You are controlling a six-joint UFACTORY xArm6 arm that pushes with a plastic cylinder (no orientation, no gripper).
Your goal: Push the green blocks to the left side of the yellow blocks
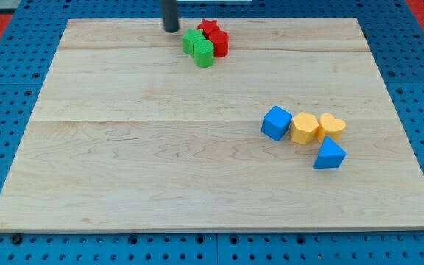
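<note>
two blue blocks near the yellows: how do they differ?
Shape: the blue cube is boxy with a flat top; the blue triangular block comes to a point.
Place: the cube sits at the view's left end of the row, against the yellow block; the triangular block sits below the yellow heart-shaped block, toward the view's bottom.
Shared: same blue, and both far from my tip.

1. Lab / robot test bench, not a home.
2. Blue perforated base plate (pixel 6 88) w/ regular hole grid, typical fixture board.
3. Plain wooden board (pixel 160 162) laid on top as work surface.
4. Small coloured toy-like blocks, e.g. blue cube (pixel 276 122), as test props.
</note>
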